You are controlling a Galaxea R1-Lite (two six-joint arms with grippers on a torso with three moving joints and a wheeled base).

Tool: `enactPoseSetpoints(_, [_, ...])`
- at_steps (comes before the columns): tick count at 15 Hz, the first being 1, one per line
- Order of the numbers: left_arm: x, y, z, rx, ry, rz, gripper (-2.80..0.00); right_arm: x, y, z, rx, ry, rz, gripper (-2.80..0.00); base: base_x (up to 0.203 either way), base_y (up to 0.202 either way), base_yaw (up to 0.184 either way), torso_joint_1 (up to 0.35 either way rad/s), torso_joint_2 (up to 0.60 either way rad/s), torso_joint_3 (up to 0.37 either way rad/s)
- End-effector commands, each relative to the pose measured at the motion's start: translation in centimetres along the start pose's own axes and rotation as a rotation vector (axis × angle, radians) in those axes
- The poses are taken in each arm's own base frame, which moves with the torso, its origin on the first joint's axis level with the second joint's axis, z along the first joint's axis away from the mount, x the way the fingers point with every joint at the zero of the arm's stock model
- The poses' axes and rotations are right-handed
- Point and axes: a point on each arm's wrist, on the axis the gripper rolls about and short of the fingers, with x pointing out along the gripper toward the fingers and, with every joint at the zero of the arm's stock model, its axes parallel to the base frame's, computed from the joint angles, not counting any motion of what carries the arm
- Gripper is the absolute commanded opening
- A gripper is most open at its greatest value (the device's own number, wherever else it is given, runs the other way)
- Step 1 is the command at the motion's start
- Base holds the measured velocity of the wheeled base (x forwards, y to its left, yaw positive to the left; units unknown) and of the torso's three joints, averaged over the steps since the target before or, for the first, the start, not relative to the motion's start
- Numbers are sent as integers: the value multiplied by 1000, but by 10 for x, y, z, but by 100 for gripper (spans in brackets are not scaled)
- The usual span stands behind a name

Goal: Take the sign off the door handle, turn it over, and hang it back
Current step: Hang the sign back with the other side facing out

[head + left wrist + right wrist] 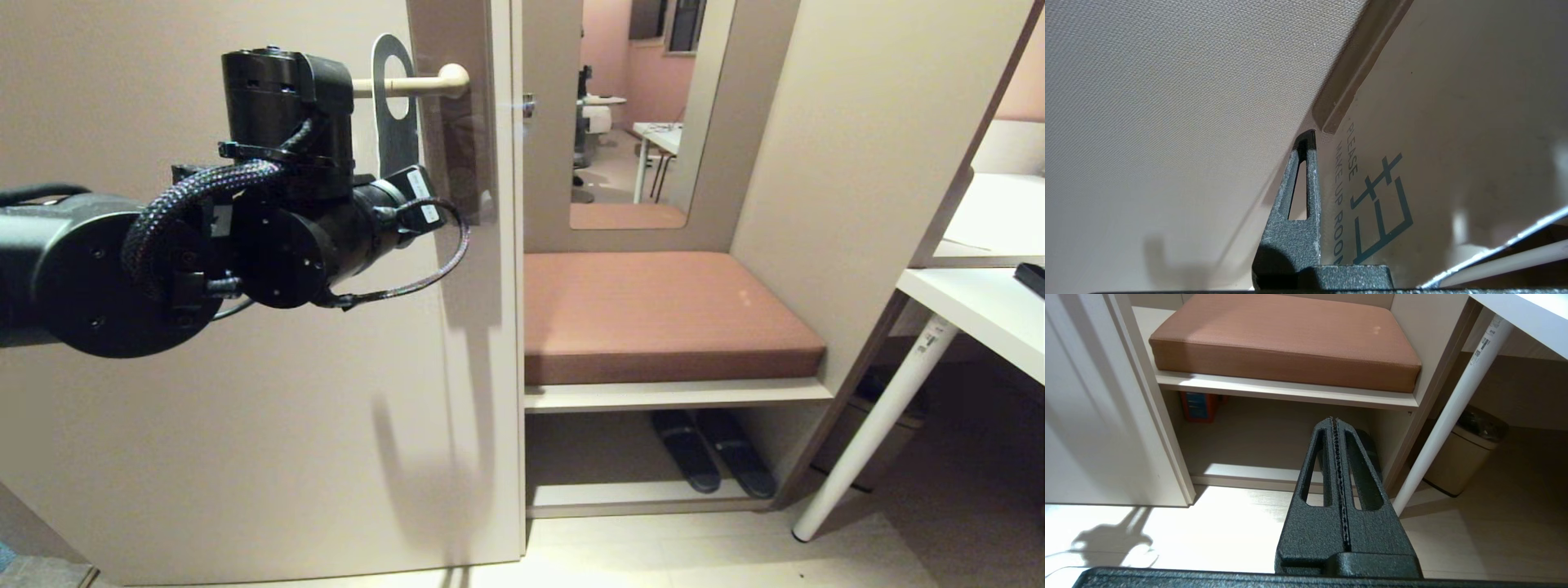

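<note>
the left tool [1312, 196] is seen nearest, a black, grainy-textured pair of slotted fingers clamped on the lower part of the sign [1412, 163]; only one finger [1294, 228] is visible in the left wrist view, the other being hidden behind the card. the card is flat and smooth, and its white side, printed in blue-grey with "please make up room" and a large character, is turned toward the wrist camera. in the head view the tool itself is hidden by the bulky black wrist and its braided cable, and the sign [394, 122] is shown at a slant to the camera, its darker face outward and its big rounded hole around the door handle [412, 84], above the tool. the handle is a slim, smooth beige bar with a rounded elbow, fixed to a tall brownish plate [461, 147] on the matte, finely textured beige door [245, 425].

the right tool [1337, 486] is held low and well apart from the door, its two pebbled black fingers pressed together on nothing. beyond it a padded brown cushion [1286, 339] lies on a pale shelf, with dark slippers [710, 449] under it in the head view. to the side, a white tabletop [980, 314] on a slanted round leg [1449, 412] is cut off by the frame edge, and a lined bin [1466, 457] stands partly hidden behind that leg. a mirror [645, 106] is set above the cushion.
</note>
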Motion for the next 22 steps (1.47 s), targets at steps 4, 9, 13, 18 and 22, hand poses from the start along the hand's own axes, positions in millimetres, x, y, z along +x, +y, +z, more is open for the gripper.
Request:
enactPoseSetpoints(4, [-1,-4,-4,3,7,-11,-280,0,0,0,-1,2,1,-280,0,0,0,0,0,0])
enactPoseSetpoints(9, [2,-10,-11,10,21,-19,-280,0,0,0,-1,2,1,-280,0,0,0,0,0,0])
enactPoseSetpoints(13, [4,-11,-14,16,27,-18,-280,0,0,0,-1,2,0,-280,0,0,0,0,0,0])
enactPoseSetpoints(18, [5,-13,-18,21,36,-20,-280,0,0,0,-1,2,1,-280,0,0,0,0,0,0])
enactPoseSetpoints(22, [8,-12,-22,5,48,-13,0,0,0,0,-1,2,1,-280,0,0,0,0,0,0])
